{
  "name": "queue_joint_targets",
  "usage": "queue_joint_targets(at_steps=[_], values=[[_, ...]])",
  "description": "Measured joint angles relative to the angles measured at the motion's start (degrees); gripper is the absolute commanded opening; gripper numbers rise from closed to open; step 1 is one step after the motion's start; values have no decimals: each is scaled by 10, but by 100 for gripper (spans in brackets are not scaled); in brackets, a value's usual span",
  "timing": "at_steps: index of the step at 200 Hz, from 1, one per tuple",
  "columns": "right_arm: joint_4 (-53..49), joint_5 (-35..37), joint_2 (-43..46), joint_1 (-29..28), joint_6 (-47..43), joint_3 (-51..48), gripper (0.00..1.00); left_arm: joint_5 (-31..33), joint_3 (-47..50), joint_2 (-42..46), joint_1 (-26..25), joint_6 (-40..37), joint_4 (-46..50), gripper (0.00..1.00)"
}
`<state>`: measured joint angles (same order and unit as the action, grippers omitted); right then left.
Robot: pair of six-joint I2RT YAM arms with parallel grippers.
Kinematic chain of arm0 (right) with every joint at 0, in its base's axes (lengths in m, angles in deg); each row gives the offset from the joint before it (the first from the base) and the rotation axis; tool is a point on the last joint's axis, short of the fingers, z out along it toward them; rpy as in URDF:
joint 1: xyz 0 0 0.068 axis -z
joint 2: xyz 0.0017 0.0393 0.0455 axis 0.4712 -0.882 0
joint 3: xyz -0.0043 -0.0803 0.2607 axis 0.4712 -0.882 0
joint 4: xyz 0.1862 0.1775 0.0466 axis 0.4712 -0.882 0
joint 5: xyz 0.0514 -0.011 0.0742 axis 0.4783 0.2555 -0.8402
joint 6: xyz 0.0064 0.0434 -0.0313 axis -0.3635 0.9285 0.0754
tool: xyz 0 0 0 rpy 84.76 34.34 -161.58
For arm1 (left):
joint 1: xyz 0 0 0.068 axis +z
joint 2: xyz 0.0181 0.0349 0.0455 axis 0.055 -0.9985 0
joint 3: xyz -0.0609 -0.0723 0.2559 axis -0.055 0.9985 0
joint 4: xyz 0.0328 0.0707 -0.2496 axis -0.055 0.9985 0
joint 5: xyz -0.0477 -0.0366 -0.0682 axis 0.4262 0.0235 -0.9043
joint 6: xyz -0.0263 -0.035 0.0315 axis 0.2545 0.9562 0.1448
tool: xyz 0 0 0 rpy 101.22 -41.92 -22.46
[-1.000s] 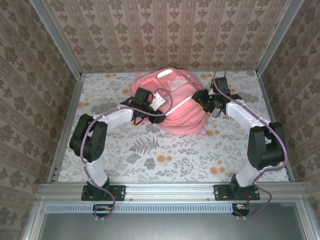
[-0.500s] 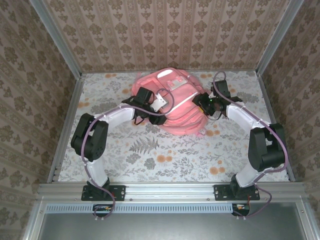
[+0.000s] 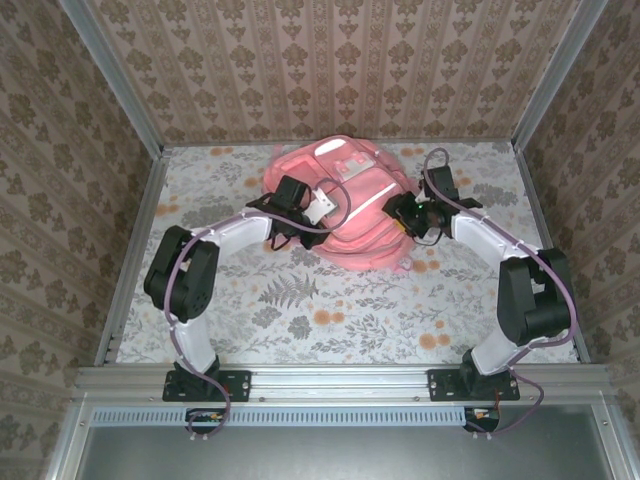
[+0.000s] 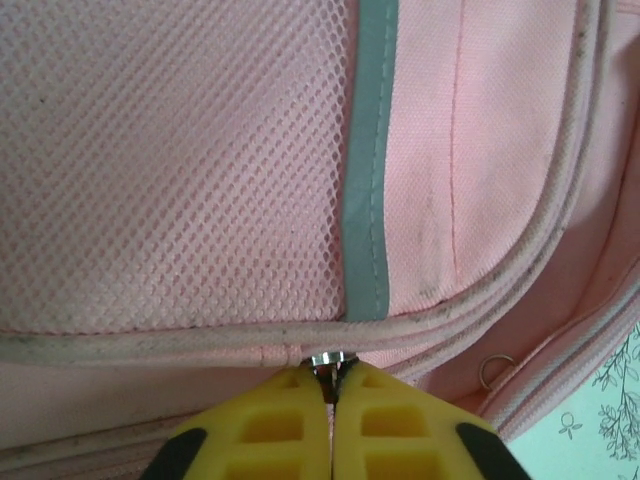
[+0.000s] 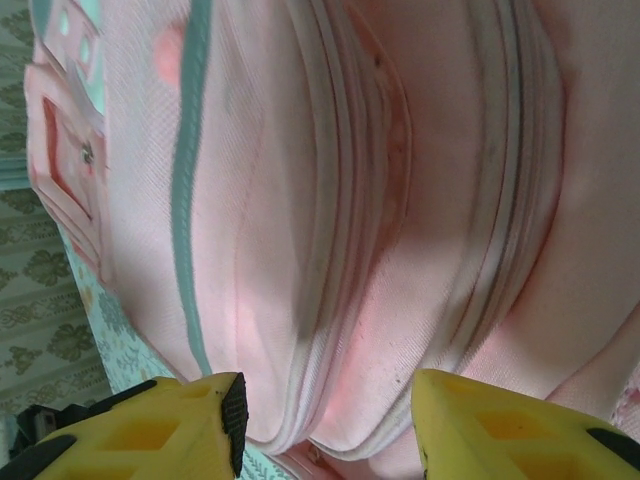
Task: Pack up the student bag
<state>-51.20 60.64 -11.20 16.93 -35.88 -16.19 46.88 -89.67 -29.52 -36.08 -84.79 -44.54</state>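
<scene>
First, nearest the camera: aluminium rail point(image 3: 340, 381) carrying both arm bases, along the near edge of the table point(image 3: 300, 310), which has a floral-print covering.

Left arm: reaches forward and inward to the left side of the student bag point(image 3: 355, 235). Left gripper point(image 4: 333, 385), yellow fingers point(image 4: 270, 425) pressed together, pinching a small metal zip pull point(image 4: 330, 361) at the piped seam below a mesh pocket point(image 4: 170, 170). Grey-white reflective stripe point(image 4: 368, 160) runs beside the mesh. Small metal ring point(image 4: 495, 371) hangs to the right of the fingers, apart from them.

Right arm: reaches forward and inward to the bag's right side. Right gripper point(image 5: 325, 400), fingers spread wide, nothing between them. The pink fabric with several zip seams point(image 5: 330, 220) lies just beyond the tips; whether the tips touch the fabric cannot be told.

Student bag: pink, lying flat at the far centre of the table, between the two grippers, its far end close to the back wall.

Farthest: patterned wallpaper walls point(image 3: 340, 70) enclosing the table on three sides.
</scene>
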Motion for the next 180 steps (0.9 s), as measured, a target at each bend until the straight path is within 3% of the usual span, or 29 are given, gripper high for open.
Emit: queue_joint_targets(at_steps=[103,180], values=[[48,-18,0,-52,9,-52,48,8,87,54,-1,37,-79,1],[56,-18,-7,-59,8,-52,37,-43,127,58,-5,57,-146,0]])
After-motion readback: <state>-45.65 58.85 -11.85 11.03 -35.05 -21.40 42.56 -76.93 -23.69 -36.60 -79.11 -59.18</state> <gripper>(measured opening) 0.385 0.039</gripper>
